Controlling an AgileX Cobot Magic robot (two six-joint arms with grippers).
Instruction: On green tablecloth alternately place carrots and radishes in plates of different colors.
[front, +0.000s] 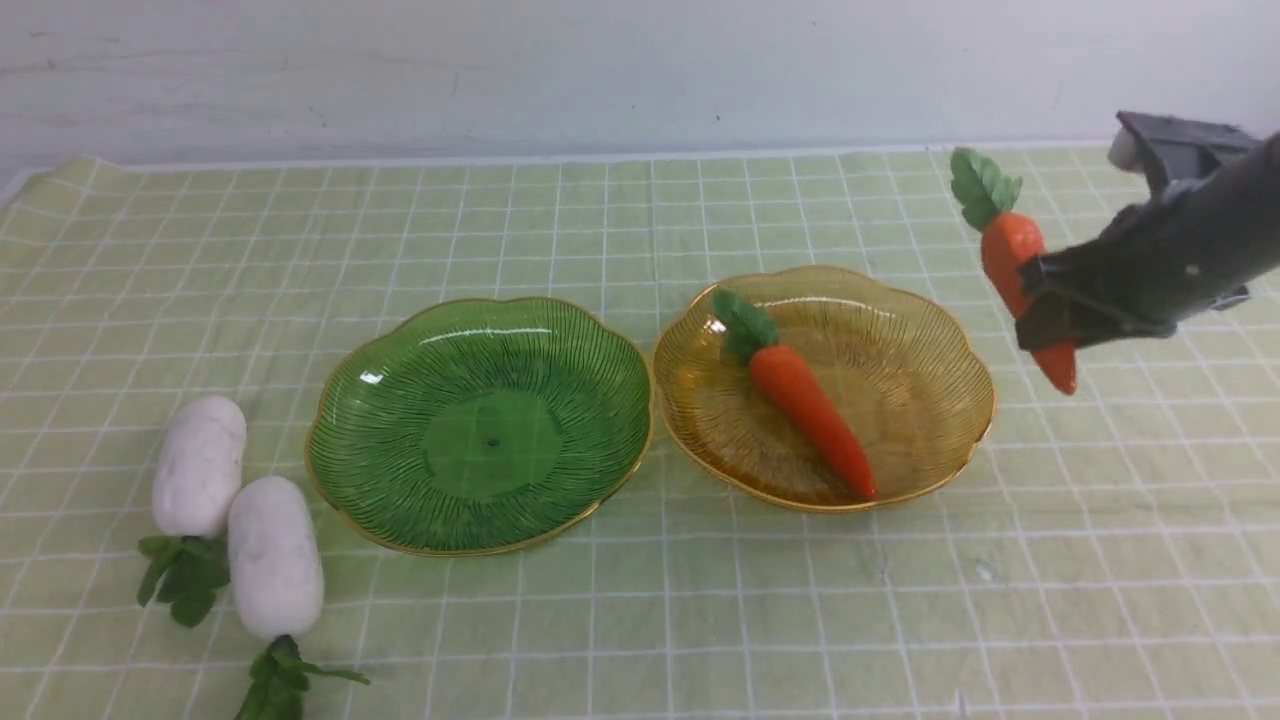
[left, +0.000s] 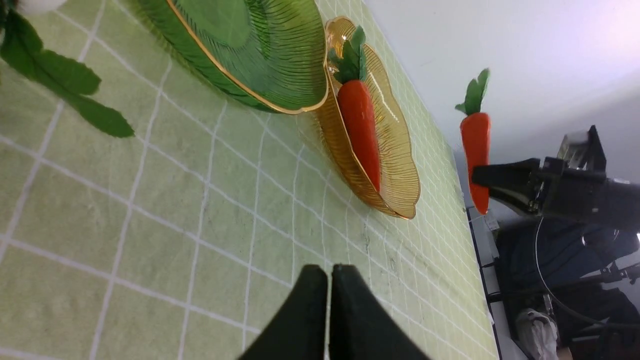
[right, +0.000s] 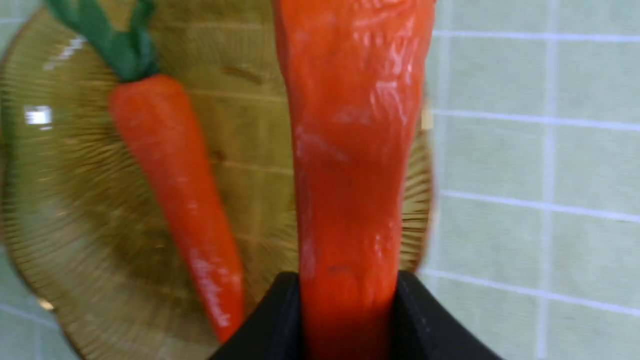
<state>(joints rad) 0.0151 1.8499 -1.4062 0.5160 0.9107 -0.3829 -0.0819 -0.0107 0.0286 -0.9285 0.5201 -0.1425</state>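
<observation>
Front view: right end effector (front: 1042, 322) tight around near-upright carrot (front: 1006, 250), leaves up.

Robot lab, prob. — bare wall (front: 400, 70), gridded cloth (front: 640, 620), robot arm (front: 1190, 245).

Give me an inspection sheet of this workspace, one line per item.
Surface: green tablecloth, white grid, slightly wrinkled.
Job's things: green plate empty; amber plate holds the first carrot; second carrot held in the air by the amber plate's right side; far radish and near radish lie on the cloth left of the green plate.
Clutter: nothing seen.
Grippers: right gripper shut on the second carrot; left gripper shut, empty, above the cloth.
Cables: thin cable below the right arm, off the table.
Surroundings: pale wall behind; dark items beyond the table edge, unclear.
</observation>
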